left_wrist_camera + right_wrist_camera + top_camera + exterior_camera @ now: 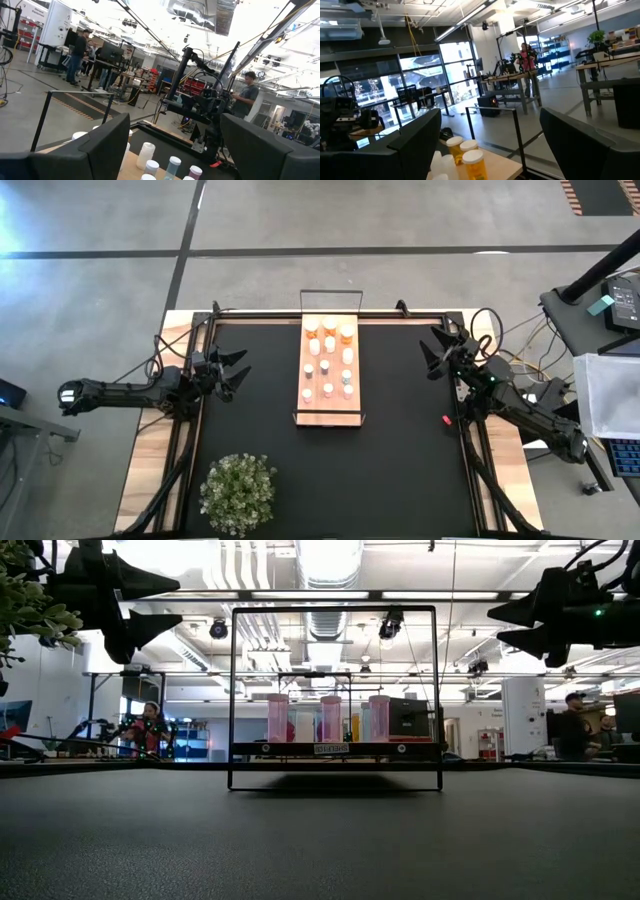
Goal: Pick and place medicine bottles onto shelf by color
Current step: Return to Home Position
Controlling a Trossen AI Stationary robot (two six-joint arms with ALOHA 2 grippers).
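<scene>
Shelf of long light wood with a thin black metal frame (330,410) midway between the two end effectors, well apart from both, on a black mat (400,470) over a light-wood table (145,480). Left end effector (246,363) up off the mat at its left margin, dark fingers (107,145) spread wide, nothing between them, pointed across at the shelf. Right end effector (425,358) at the opposite margin, equally high, wide and empty, facing the left one over the board.

Straight ahead of both: small cylindrical medicine bottles (327,366), upright, in rows of three along the board. Ahead and a little toward the table's far edge from either end effector: three orange bottles (330,327). Directly in line with the fingertips: white bottles (330,343). Ahead and toward the near edge: three bluish-grey bottles (347,377), then three pink bottles (327,390).

Seen level across the table: pink bottles (331,718) in front inside the frame, left end effector (180,602) and right end effector (494,624) above and to either side.

Off to the near-edge side of the left end effector, well apart: bushy green potted plant (238,490). On the mat beside the right arm: small red object (447,420).
</scene>
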